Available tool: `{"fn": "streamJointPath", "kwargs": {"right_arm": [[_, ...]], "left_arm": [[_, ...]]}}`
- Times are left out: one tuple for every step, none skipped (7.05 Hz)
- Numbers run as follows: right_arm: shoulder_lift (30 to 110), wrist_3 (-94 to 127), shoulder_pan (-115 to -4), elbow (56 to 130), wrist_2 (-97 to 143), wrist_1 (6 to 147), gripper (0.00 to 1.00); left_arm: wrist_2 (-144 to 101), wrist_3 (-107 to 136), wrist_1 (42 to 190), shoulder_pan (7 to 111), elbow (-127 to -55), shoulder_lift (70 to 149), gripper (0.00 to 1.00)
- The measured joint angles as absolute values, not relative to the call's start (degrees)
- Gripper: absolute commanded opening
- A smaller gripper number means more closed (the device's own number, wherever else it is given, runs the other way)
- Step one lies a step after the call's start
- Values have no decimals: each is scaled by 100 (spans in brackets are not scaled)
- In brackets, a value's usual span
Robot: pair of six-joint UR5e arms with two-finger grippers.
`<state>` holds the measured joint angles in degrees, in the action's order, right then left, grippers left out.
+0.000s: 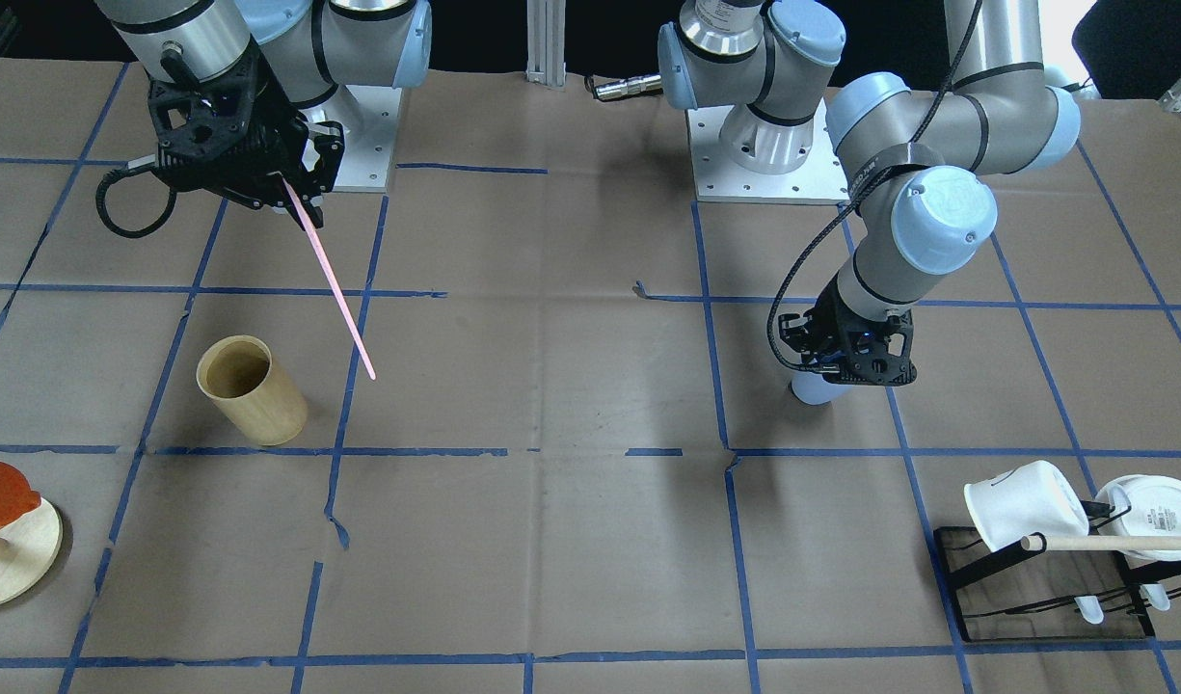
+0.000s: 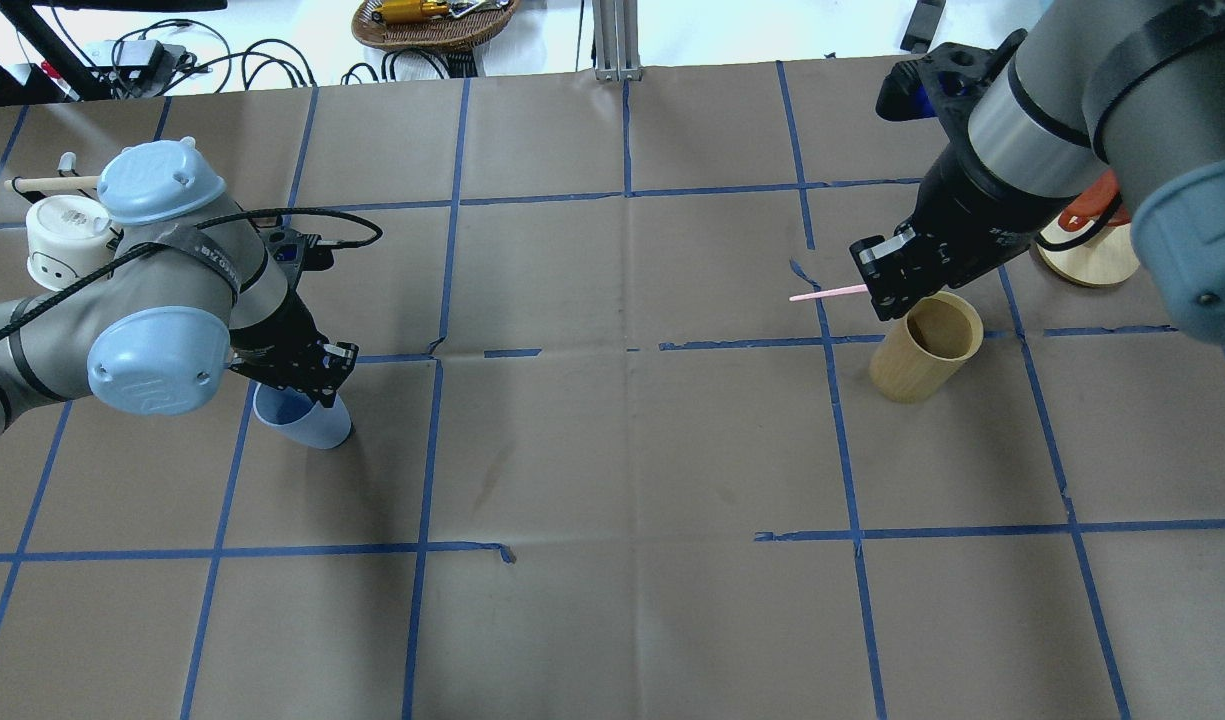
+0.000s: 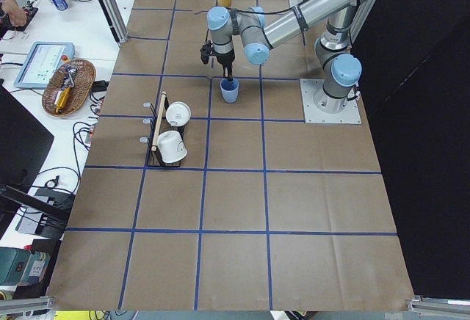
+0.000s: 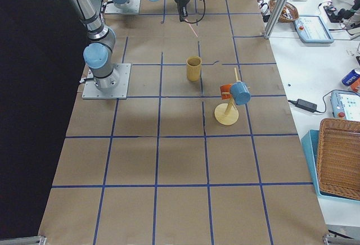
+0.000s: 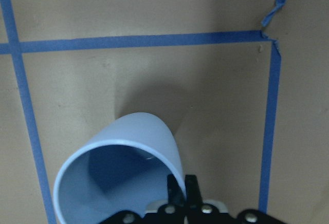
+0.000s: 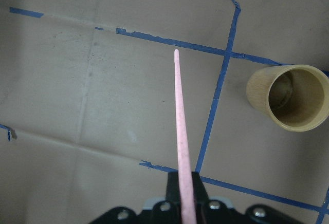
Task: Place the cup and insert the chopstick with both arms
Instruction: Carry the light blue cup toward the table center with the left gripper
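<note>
The light blue cup (image 2: 305, 421) stands on the table under my left gripper (image 2: 307, 385), which is shut on its rim (image 5: 177, 175). It also shows in the front view (image 1: 814, 388) and the left side view (image 3: 230, 89). My right gripper (image 2: 887, 290) is shut on the pale pink chopstick (image 1: 328, 280) and holds it above the table. The stick hangs down from the fingers, and its free end (image 6: 176, 53) points away from the gripper. The chopstick also shows in the overhead view (image 2: 827, 293).
A tan wooden cylinder cup (image 1: 252, 389) stands right below my right gripper. A rack (image 1: 1043, 583) with white mugs (image 1: 1026, 505) and a wooden dowel sits beside my left arm. An orange piece on a round wooden stand (image 1: 7, 545) is at the far right side.
</note>
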<state>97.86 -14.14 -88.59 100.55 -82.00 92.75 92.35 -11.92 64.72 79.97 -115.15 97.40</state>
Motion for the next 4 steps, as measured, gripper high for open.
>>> {"fn": "streamJointPath", "kwargs": {"right_arm": [[9766, -1436, -8859, 10061, -8200, 9281, 8], [9739, -1460, -8859, 10066, -8202, 9304, 8], [9725, -1507, -8858, 10082, -8204, 9347, 8], [9717, -1580, -8854, 10113, -8204, 9404, 8]], "left_arm": [[9229, -1112, 6486, 8040, -11459, 9735, 0], [9204, -959, 6555, 8132, -11297, 9783, 0], [9179, -719, 6668, 8320, -11034, 9852, 0], [9097, -451, 6750, 8575, -10765, 9926, 0]]}}
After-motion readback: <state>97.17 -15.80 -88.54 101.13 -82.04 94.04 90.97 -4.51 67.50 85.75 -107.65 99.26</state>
